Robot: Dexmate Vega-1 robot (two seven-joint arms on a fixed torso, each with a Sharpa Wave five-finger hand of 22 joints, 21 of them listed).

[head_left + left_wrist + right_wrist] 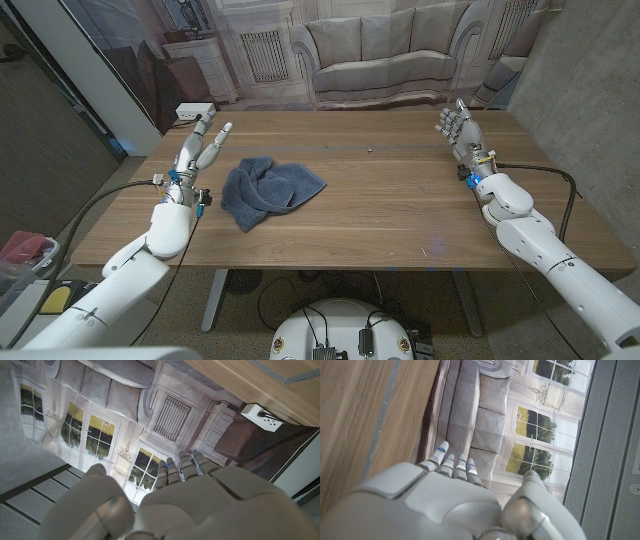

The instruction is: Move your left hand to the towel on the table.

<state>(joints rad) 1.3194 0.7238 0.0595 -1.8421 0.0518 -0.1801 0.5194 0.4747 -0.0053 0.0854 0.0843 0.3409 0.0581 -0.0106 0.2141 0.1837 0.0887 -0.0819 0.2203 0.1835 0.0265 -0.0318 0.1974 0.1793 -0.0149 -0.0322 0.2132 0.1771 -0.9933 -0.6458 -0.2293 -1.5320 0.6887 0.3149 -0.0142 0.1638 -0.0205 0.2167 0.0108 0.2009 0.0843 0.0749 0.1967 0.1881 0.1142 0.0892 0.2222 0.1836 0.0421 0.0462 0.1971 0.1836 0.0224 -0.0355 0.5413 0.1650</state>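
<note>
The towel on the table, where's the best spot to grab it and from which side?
Probably the bunched folds at the towel's near-left part, reached from above by the left hand beside it; the raised folds give fingers something to close on.

Left hand (203, 143) showing pale grey-white shell, fingers (222, 134) segmented, metallic at links. Right hand (459, 130) looking same: light grey, silver-toned fingers (446, 122). Blue fittings showing at both wrists. Forearms appearing as smooth white rounded casings, bulging at joints. Thin black cable running out from each wrist area. Wrist views showing glossy off-white hand backs with moulded panel seams, blue marks near fingertips.
</note>
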